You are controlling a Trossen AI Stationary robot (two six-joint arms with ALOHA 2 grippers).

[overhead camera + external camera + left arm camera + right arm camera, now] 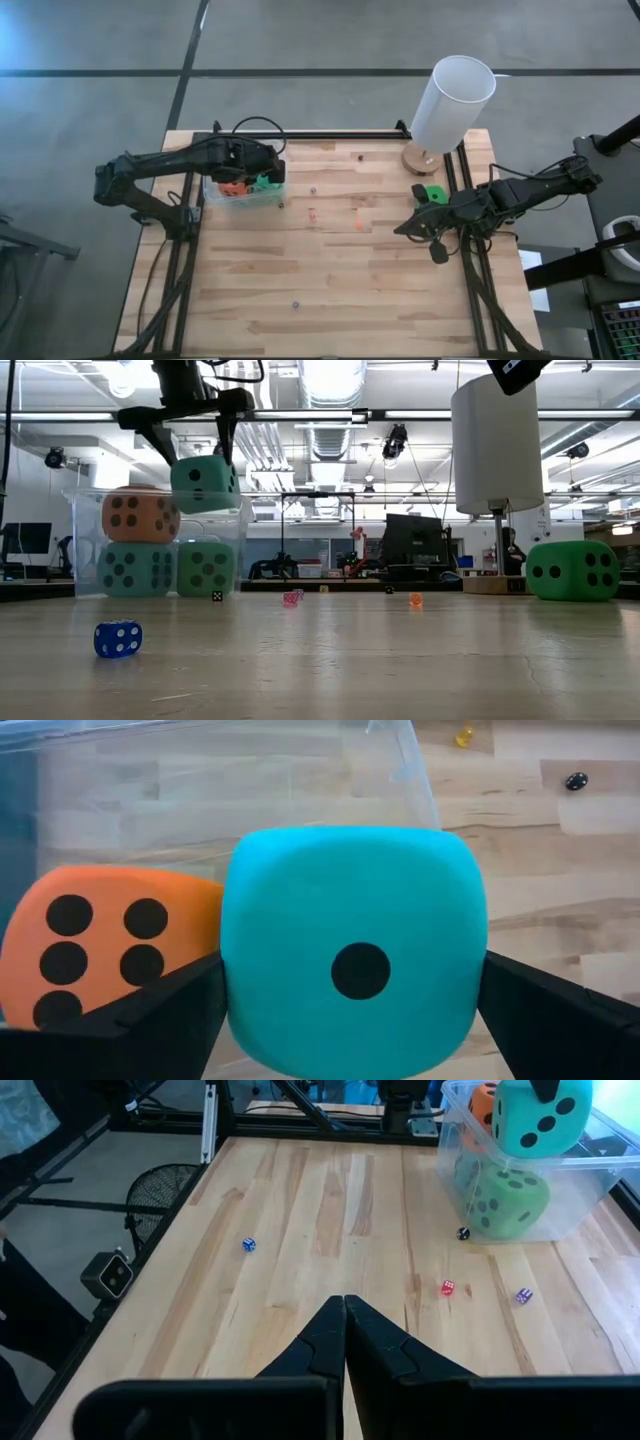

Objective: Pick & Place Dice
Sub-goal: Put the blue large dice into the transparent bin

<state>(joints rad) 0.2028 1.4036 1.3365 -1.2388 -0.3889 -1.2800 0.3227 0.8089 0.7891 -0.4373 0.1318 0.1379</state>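
A teal die (205,485) with black pips is falling at rim height over the clear tub (85,540), between the fingers of my left gripper (200,455). Inside the tub an orange die (140,515) sits on top of another teal die (137,570), and a green die (205,568) stands beside them on the tub floor. One more green die (432,192) rests on the table at the far right. My right gripper (345,1315) hovers shut near it, over the table's right side, holding nothing. My left gripper has opened and let go of the teal die, one finger (150,1020) on each side. The fingers come from above, slanting steeply down. The die is still clear of the dice below, slightly tilted, its one-pip face (360,970) toward the wrist camera.
A tall white cylinder (452,100) stands on a round wooden base at the far right corner. Tiny dice lie scattered on the wood: a blue one (118,639), a red one (448,1287), a purple one (523,1295) and others. The table's middle and near half are bare wood.
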